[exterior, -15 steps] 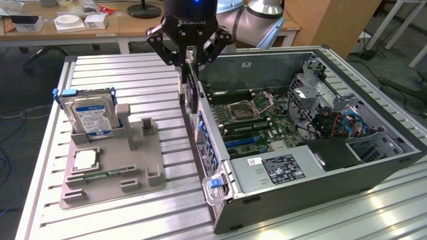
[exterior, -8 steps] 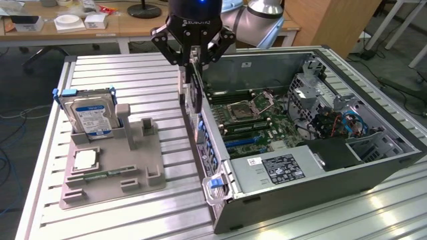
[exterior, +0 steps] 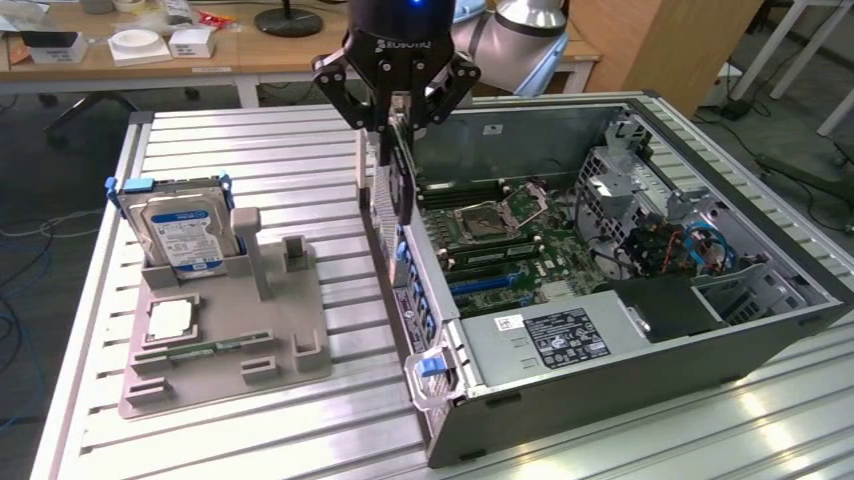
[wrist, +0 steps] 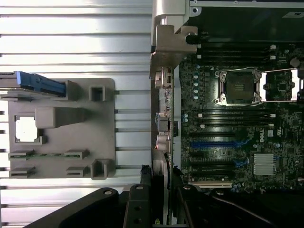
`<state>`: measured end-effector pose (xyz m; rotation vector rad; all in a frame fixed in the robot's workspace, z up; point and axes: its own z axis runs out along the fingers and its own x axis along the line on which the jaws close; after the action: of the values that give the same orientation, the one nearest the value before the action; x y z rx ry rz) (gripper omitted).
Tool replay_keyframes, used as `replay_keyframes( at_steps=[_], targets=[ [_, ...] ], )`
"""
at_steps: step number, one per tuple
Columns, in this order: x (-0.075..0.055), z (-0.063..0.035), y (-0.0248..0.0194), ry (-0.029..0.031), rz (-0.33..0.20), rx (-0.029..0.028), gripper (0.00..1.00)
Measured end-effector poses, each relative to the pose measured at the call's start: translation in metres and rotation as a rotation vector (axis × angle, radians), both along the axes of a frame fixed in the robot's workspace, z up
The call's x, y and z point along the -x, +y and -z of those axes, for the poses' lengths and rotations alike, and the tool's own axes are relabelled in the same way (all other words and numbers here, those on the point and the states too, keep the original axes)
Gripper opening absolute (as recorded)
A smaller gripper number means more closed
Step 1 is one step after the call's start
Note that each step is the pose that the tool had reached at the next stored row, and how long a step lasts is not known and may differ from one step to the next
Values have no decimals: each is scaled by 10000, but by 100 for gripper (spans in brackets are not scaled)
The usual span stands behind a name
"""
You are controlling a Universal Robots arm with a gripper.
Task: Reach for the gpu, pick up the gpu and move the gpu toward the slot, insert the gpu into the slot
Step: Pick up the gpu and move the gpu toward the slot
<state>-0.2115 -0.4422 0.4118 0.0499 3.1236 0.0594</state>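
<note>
- The counter (exterior: pixel 254 150) is ribbed silvery metal slats all over, with a bright glare at the near corner on the exterior view's right.
- Far back on the exterior view's left there's a wooden desk (exterior: pixel 247 55) with white boxes (exterior: pixel 140 45) and a round black base (exterior: pixel 290 20) on it.
- A chair base (exterior: pixel 87 108) pokes out under that desk.
- Far right: a light wooden cabinet (exterior: pixel 667 45), then white table legs (exterior: pixel 801 50).
- The floor (exterior: pixel 34 150) is dark grey, with cables (exterior: pixel 781 160) trailing over it on the right.
</note>
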Motion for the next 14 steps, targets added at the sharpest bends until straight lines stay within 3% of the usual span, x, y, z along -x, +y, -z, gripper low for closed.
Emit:
replay_keyframes(
  at_steps=[14],
  targets=[
    [-94,0,0,0,0,0,26]
  ],
)
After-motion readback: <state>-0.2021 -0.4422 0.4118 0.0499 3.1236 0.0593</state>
